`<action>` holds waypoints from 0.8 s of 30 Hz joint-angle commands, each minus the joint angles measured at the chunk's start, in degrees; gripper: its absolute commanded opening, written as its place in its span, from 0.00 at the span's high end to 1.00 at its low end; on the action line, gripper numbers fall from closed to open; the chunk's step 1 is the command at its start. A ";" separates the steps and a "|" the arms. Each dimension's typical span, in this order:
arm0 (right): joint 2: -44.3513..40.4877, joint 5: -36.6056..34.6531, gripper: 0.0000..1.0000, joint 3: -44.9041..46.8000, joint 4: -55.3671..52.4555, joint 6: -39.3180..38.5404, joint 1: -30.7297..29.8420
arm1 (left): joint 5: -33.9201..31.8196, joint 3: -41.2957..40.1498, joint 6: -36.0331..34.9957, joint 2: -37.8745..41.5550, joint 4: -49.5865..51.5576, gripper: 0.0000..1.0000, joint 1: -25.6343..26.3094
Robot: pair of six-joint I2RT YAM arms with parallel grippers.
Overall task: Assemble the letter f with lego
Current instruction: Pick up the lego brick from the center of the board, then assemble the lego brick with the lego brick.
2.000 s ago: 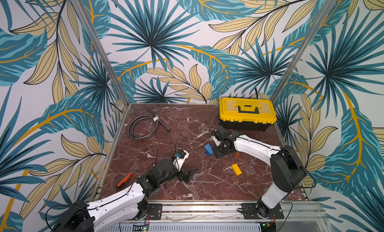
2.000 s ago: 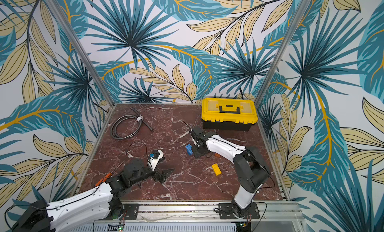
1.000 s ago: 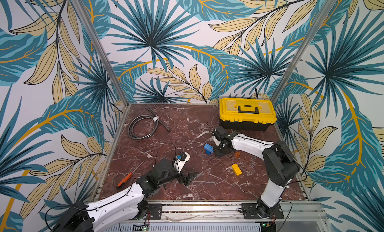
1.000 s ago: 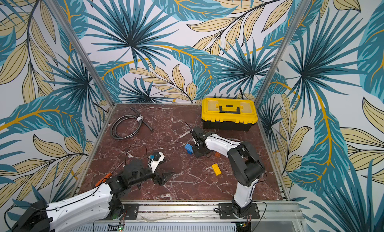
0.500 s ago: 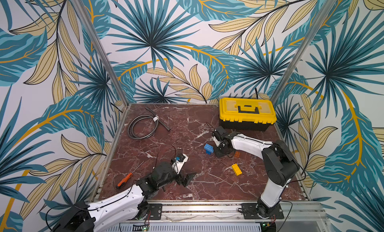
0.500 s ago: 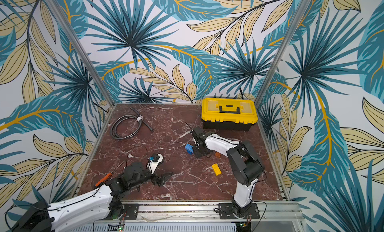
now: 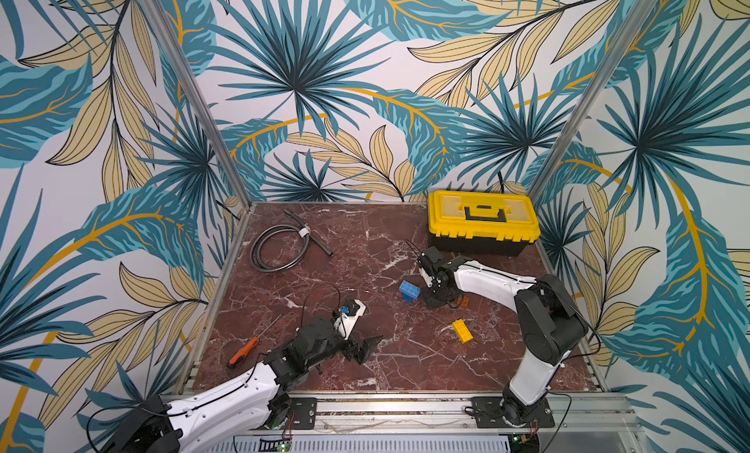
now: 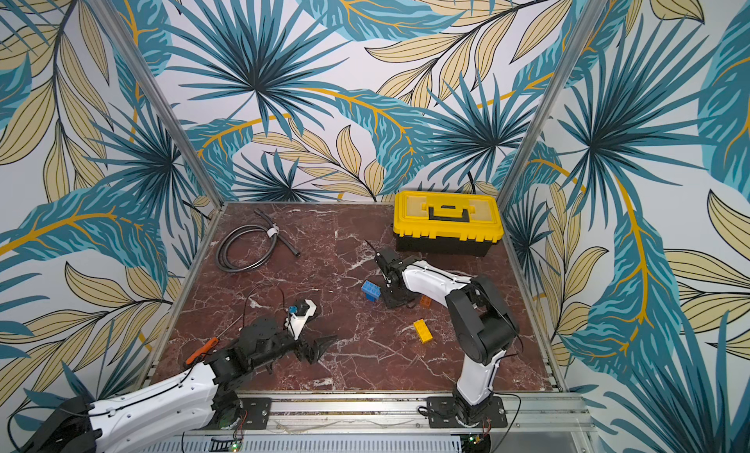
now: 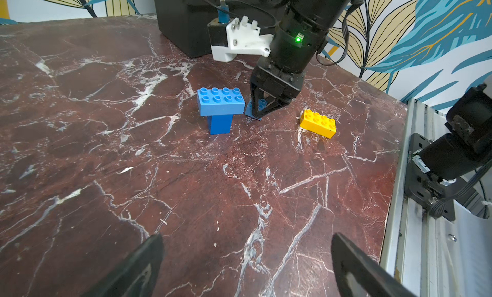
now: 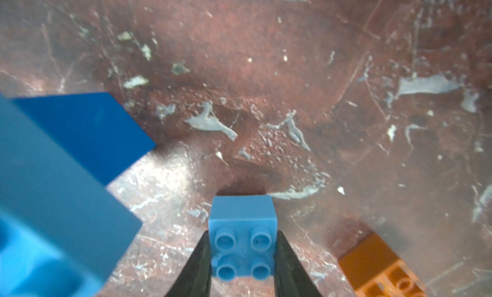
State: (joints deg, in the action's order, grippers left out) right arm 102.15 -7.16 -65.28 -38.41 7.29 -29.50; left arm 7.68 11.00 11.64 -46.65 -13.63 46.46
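In the right wrist view my right gripper (image 10: 242,239) is shut on a small blue square brick (image 10: 242,218), one finger pressed against each side, studs facing the camera. The brick rests low on the red marble table (image 7: 324,276). Just left of it in both top views stands a long blue brick on a blue square, a T shape (image 7: 409,289) (image 8: 371,289) (image 9: 221,102). An orange brick (image 7: 464,301) (image 10: 380,269) lies right of the gripper. The long yellow brick (image 7: 462,330) (image 9: 317,122) lies nearer the front. My left gripper (image 7: 363,349) (image 9: 246,245) is open and empty, well short of the bricks.
A yellow toolbox (image 7: 483,221) stands at the back right, close behind the right arm. A coiled black cable (image 7: 280,248) lies at the back left. An orange-handled screwdriver (image 7: 243,351) lies by the left arm near the front left edge.
The right gripper's jaws have closed in onto the small blue square brick. The left arm has drawn back a little toward the front edge.
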 commanded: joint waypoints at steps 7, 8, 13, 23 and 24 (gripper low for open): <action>-4.04 -1.19 0.64 -4.88 -6.12 -1.33 0.25 | -0.26 -0.55 0.23 0.45 -0.74 0.01 0.20; -4.19 -1.10 0.65 -5.54 -6.74 -1.61 0.23 | -0.30 -0.55 0.27 0.50 -0.70 0.01 0.15; -4.94 -0.31 0.65 -9.00 -9.57 -3.54 0.28 | -0.30 -0.55 0.14 0.50 -0.70 0.01 0.17; -4.24 4.84 0.66 -13.38 -13.23 -8.41 0.06 | -0.30 -0.55 0.14 0.60 -0.70 0.01 0.18; -4.24 5.26 0.66 -13.63 -13.27 -8.70 0.01 | -0.24 -0.55 0.05 0.64 -0.70 0.01 0.15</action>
State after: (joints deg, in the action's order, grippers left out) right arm 98.35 -4.21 -77.95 -48.93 0.80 -29.34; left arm 7.70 11.00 11.62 -46.65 -13.63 46.46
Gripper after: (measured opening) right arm 0.351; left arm 0.995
